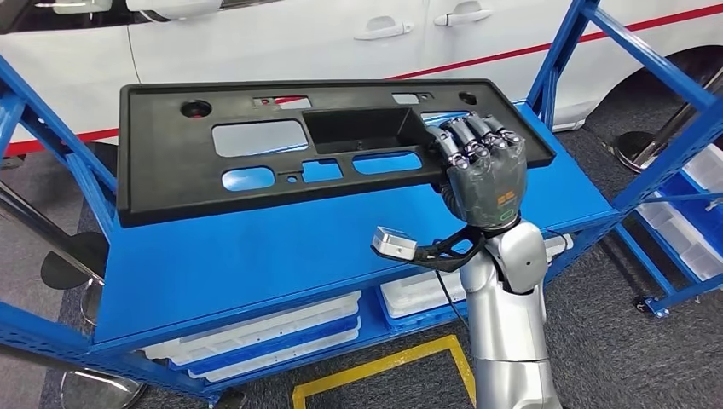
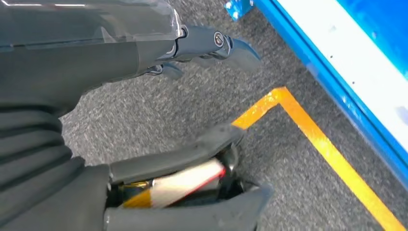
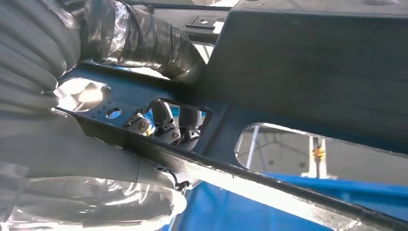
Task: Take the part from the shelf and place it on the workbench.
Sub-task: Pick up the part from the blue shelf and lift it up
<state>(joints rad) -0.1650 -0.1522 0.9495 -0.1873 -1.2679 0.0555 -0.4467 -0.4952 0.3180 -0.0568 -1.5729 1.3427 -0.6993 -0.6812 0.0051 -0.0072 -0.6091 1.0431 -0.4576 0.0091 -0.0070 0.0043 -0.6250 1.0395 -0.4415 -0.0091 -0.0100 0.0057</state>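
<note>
The part (image 1: 170, 162) is a long black plastic panel with several cutouts and a recessed box in its middle. It is tilted above the blue shelf top (image 1: 281, 247). My right hand (image 1: 486, 170) grips the panel near its right end, fingers curled over the front edge beside a cutout. In the right wrist view the panel (image 3: 312, 62) fills the frame, with my right hand (image 3: 72, 144) wrapped around its edge and fingers (image 3: 166, 127) showing through an opening. My left hand (image 2: 144, 53) hangs over grey floor, fingers apart and holding nothing.
A white car (image 1: 341, 34) stands right behind the shelf. Blue uprights (image 1: 665, 136) frame the shelf's right side, with another bin rack (image 1: 691, 230) beyond. White trays (image 1: 256, 336) lie on the lower shelf. Yellow floor tape (image 1: 384, 366) marks the carpet in front.
</note>
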